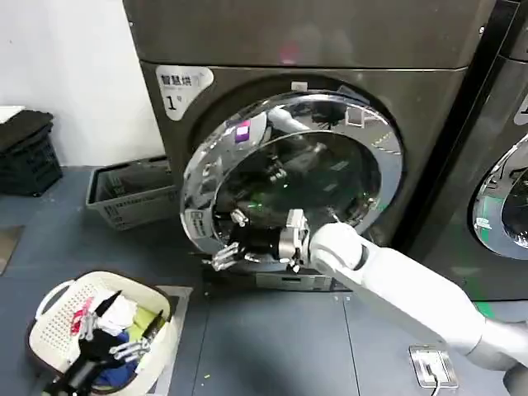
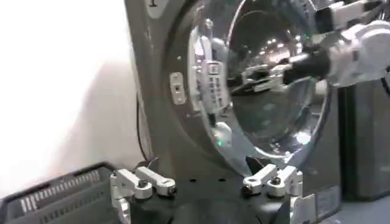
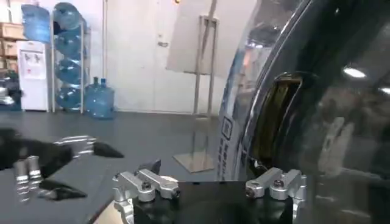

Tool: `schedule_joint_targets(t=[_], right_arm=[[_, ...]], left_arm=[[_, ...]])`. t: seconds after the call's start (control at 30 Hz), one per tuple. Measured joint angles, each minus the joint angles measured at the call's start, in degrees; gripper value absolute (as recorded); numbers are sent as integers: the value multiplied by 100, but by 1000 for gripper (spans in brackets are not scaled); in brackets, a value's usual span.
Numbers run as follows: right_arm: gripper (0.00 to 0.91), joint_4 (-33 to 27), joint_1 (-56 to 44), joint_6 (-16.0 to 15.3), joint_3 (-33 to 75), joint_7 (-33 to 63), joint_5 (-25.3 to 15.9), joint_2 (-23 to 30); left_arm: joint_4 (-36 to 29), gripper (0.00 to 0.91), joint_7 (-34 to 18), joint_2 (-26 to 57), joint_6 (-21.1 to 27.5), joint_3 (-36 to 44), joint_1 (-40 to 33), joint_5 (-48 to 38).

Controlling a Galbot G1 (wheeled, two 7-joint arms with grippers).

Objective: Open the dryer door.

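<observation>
one door ajar, two claws spread

one dryer (image 1: 330,49), dark bronze-grey with a white sticker marked "1", is seen filling the upper middle of the head view. the dryer door (image 1: 289,177), a round pane of dark glass in a wide chrome ring, is found swung partly off the front, its free edge toward 9 o'clock. the right claw (image 1: 235,247) is held at the door's lower rim, toward 7 o'clock of the ring, with its fingers spread and nothing gripped between them; whether the rim is touched cannot be told. in the left wrist view the door (image 2: 268,85) is shown at an angle, standing away from the machine's face. the left claw (image 1: 124,334) is parked low, toward 8 o'clock from the door, over a white laundry basket (image 1: 49,338) on the floor, its fingers apart and holding nothing. a grey crate (image 1: 124,198) is seen beside the dryer.
</observation>
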Motion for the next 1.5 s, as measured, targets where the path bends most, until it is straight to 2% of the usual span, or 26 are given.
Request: schedule_joint_targets(t=[0.4, 0.9, 1.1, 1.3, 1.5], right_arm=[[907, 849, -616, -12, 379, -444, -39, -641], [907, 1652, -1690, 44, 1257, -688, -168, -1427], [907, 1972, -2629, 111, 2124, -708, -257, -1761], [907, 2355, -4026, 233, 3478, -632, -388, -2080], [907, 2594, -5394, 277, 4837, -266, -597, -2034]], left_arm=[[514, 907, 48, 580, 84, -29, -639, -368], [1239, 907, 50, 1416, 127, 467, -1573, -553], [1481, 907, 79, 1634, 195, 1095, -2156, -418], [1755, 907, 163, 1879, 213, 1754, -2792, -435], [1996, 907, 223, 2193, 215, 2416, -3497, -530]])
